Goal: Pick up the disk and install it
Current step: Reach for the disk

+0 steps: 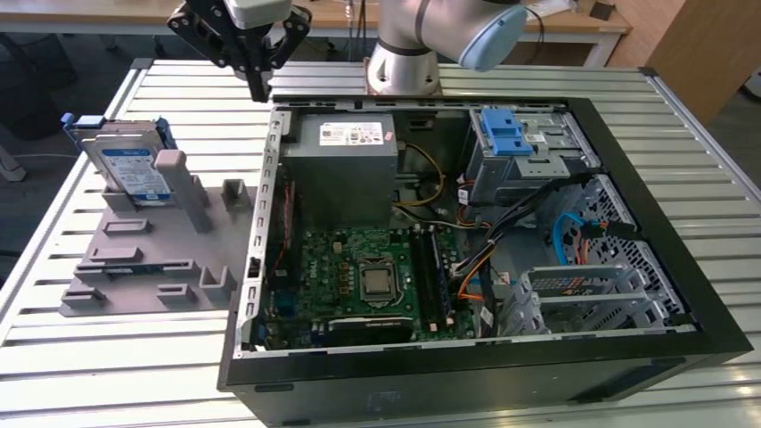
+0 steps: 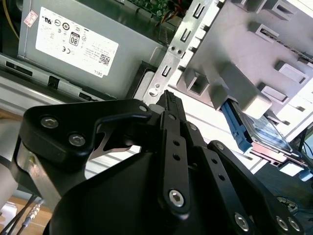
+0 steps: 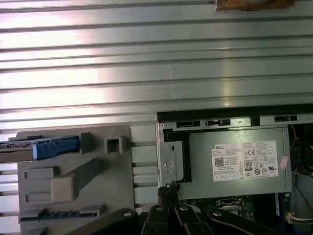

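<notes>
The disk (image 1: 128, 167) is a silver drive with a white-and-blue label and blue side rails. It stands on edge in a slot of the grey holder plate (image 1: 143, 267) at the exterior view's left. Its blue rail (image 3: 55, 147) shows in the first wrist view, and the disk (image 2: 268, 133) shows again in the second wrist view. My gripper (image 1: 257, 89) hangs above the far left corner of the open computer case (image 1: 476, 374), to the exterior view's right of the disk and apart from it. Its black fingers (image 2: 169, 100) are shut together with nothing between them.
Inside the case sit a grey power supply box (image 1: 345, 156) with a white sticker, a motherboard (image 1: 369, 276) and a drive cage with a blue latch (image 1: 505, 134). The holder plate carries several grey blocks and posts (image 1: 173, 165). The table (image 1: 119, 357) is slatted metal.
</notes>
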### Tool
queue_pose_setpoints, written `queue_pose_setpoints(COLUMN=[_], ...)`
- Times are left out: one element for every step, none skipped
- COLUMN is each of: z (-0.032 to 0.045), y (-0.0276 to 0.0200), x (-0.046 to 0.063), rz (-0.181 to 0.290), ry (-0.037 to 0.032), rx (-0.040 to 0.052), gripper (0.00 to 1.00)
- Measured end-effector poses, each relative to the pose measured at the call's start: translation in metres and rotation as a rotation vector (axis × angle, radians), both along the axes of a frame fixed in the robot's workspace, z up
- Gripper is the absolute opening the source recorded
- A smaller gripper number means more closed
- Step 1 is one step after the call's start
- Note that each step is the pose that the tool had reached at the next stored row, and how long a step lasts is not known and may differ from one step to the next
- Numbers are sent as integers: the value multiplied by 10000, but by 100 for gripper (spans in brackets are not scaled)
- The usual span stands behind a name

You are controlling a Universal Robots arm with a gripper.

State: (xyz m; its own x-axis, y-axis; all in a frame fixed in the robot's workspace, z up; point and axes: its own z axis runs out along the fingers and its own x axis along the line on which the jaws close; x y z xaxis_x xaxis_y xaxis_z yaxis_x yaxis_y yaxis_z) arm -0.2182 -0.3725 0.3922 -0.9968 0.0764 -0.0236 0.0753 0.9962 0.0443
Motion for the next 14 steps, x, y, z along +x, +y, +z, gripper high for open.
queue_pose_setpoints(z=[-1,-2,-3,-4,-6,-7,-8,-11,-13,-14,-15,-17,-18,-20], y=[1,3,4,5,7,9,10,12,13,13,13,14,15,16], x=[-14,-25,-36,-46,-55,-63,-71,-79,-87,-99,-115,-133,-151,-168], rz=[0,0,0,0,0,0,-1,-2,-3,-3,-2,-3,-3,-4], ry=[5,11,20,31,52,88,136,186,237,278,289,289,290,291], rx=[0,1,1,1,1,0,-1,0,1,0,-2,-1,0,0], gripper=[11,11,11,11,11,11,11,11,11,11,11,11,11,11])
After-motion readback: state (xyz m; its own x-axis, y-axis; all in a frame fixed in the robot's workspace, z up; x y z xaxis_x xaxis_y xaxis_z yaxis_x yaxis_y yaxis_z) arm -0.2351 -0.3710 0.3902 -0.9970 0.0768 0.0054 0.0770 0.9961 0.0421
